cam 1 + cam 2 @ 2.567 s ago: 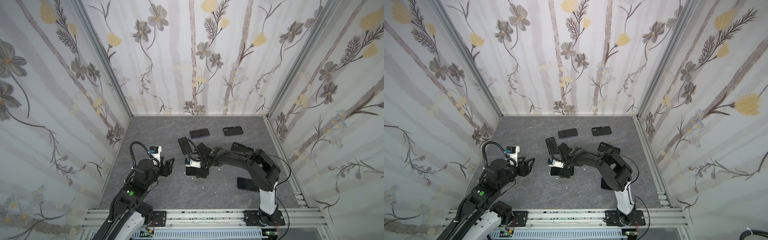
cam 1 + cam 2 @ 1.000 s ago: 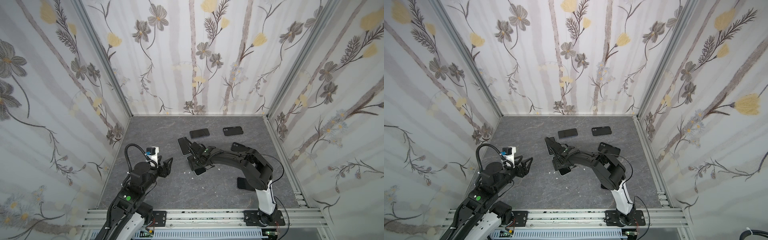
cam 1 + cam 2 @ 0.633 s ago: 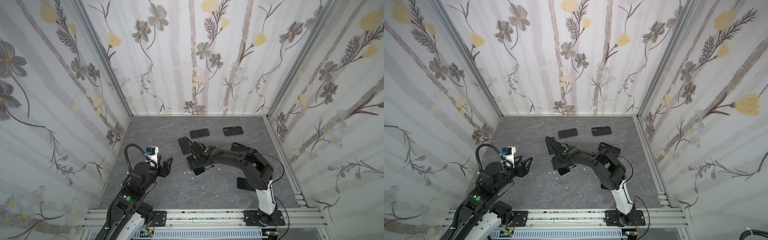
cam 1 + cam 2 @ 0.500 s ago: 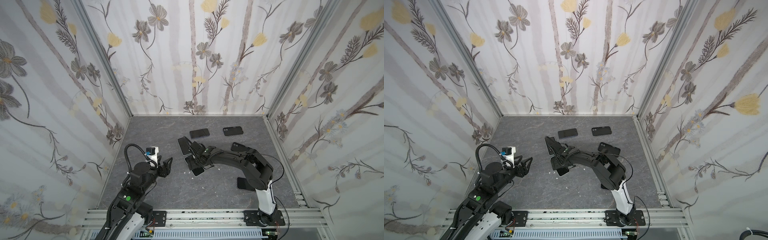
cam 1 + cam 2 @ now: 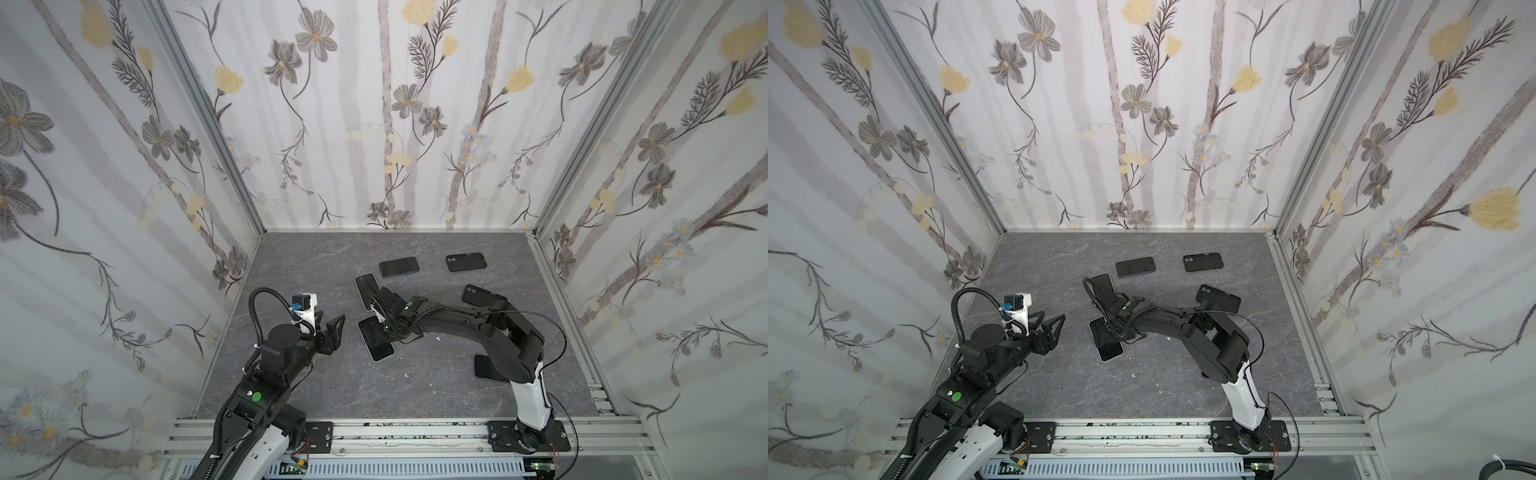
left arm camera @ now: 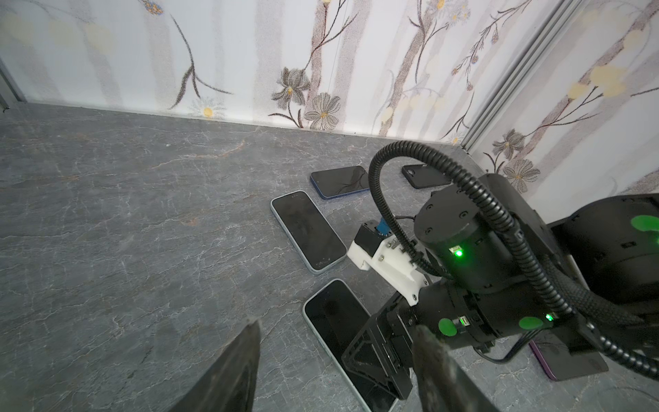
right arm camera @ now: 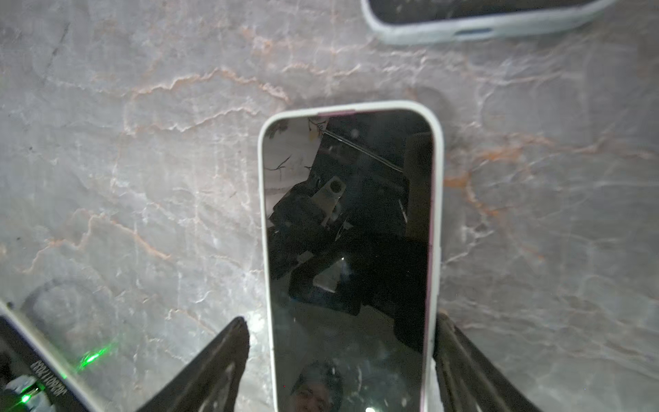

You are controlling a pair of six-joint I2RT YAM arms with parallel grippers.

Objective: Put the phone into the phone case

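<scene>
- Nearest the rail, a dark phone [image 5: 484, 368] lies flat on the grey table [image 5: 415, 395], at 4 o'clock from its middle, partly hidden behind the right arm's base.
- The left gripper [image 5: 334, 328] hovers at 9 o'clock from the cased phone, fingers spread, nothing between them.
- Mid-table, the phone [image 7: 349, 232] lies screen up inside the pale phone case [image 7: 438, 171], a pink edge showing within the rim. In both top views its long axis runs 11 to 5 o'clock, the uncovered end toward 5.
- The right gripper [image 7: 342, 317] straddles the phone's far half, fingers spread across its width. 1 finger stands clear of the case, the other just beside its edge; contact cannot be told.
- Just beyond, at 12 o'clock, a 2nd cased phone [image 5: 366, 286] lies screen up on a similar line, with a nearer dark case [image 5: 478, 296] at 2 o'clock.
- Farthest back lie a blue-edged phone [image 5: 398, 267] with a dark screen and a far dark case [image 5: 465, 262], near the rear wall.
</scene>
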